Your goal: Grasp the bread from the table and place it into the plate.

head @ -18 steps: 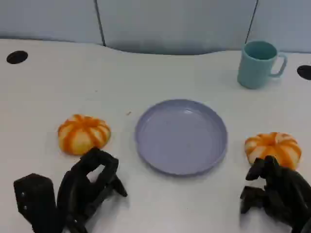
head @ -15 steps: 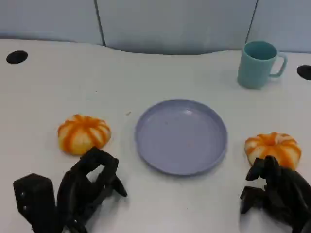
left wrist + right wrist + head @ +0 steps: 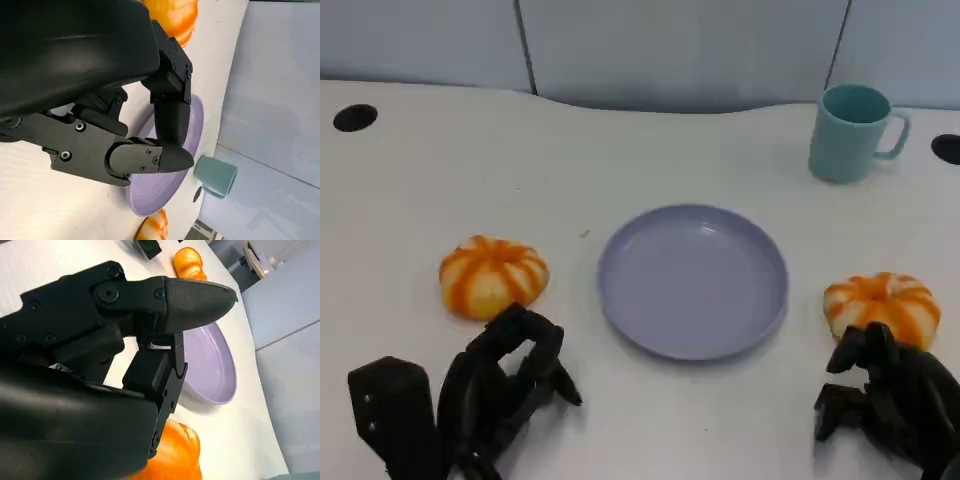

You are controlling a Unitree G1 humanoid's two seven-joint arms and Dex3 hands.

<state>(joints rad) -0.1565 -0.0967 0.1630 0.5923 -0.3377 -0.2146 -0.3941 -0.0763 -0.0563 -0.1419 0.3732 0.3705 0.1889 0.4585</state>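
Note:
Two orange-and-white round breads lie on the white table: one (image 3: 492, 276) left of the plate, one (image 3: 882, 306) to its right. Between them sits the lavender plate (image 3: 693, 280), with nothing in it. My left hand (image 3: 505, 385) is near the table's front edge, just below the left bread (image 3: 172, 12), holding nothing with its fingers loosely bent. My right hand (image 3: 890, 395) hovers right in front of the right bread (image 3: 172, 455), also holding nothing. The plate (image 3: 192, 130) lies beyond the left hand's fingers, and the right wrist view shows the plate (image 3: 210, 365) past the right hand's fingers.
A teal mug (image 3: 853, 131) stands at the back right, behind the plate. Two black round holes (image 3: 355, 118) mark the table at the far left and far right (image 3: 947, 148). A pale wall panel runs along the back.

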